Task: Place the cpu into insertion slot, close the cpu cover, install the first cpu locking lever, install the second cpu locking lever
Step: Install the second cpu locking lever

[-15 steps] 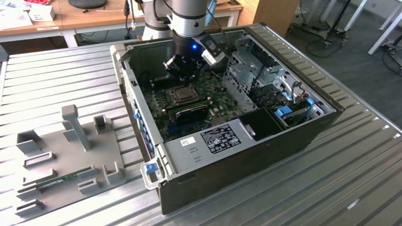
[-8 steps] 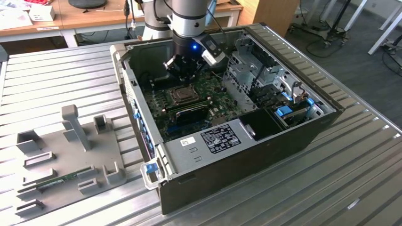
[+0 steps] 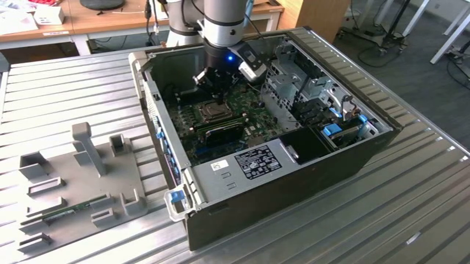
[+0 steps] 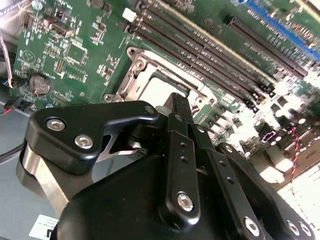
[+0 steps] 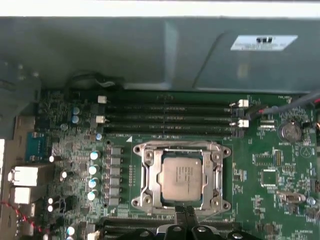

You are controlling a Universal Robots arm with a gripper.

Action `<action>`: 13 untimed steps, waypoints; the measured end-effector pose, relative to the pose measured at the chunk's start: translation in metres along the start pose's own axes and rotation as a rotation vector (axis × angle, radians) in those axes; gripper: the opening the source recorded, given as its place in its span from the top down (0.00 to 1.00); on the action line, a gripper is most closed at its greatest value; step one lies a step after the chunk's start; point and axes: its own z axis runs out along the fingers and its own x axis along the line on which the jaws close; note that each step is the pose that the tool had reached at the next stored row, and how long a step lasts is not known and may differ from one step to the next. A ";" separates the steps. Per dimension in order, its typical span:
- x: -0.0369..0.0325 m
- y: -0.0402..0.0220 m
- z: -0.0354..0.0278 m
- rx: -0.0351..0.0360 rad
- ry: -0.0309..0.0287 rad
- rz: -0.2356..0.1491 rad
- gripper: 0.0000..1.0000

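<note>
Now the tool [image 5: 186,222] hangs just over the near edge of the slot [image 5: 145,172], fingers pressed together into one narrow tip and carrying nothing. In the second wrist view that tip [image 4: 178,107] sits right at the socket's rim, close to the cover [image 4: 131,82]. From the exterior view the tool [image 3: 213,91] is deep inside the open case [image 3: 367,148], straight above the socket.

Look at the socket itself: the cpu [image 5: 182,176] lies flat in the slot, silver top showing, and the cover [image 5: 216,170] appears down around it, framing it through its window. So my read is that chip and cover are dealt with and the levers are the business in hand. I can't make out a lever clearly enough to say whether either is latched.

To do this well, I'd judge the closed tip wants to press on the thin lever wire alone, staying off the chip's top and off the memory slots [image 5: 167,116] just beyond the socket. Slow, steady travel matters; a slip could scrape the green board [image 5: 272,162]. On the table [image 3: 382,220] outside, a grey fixture [image 3: 81,170] stands well apart.
</note>
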 end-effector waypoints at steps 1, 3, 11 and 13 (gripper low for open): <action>0.0000 -0.0017 -0.0001 0.0001 0.0001 0.000 0.90; 0.0001 -0.0041 -0.0002 0.0001 0.0001 0.000 0.90; 0.0003 -0.0109 -0.0004 0.0018 0.0002 0.000 0.90; 0.0009 -0.0110 0.0002 0.0018 0.0002 0.000 0.90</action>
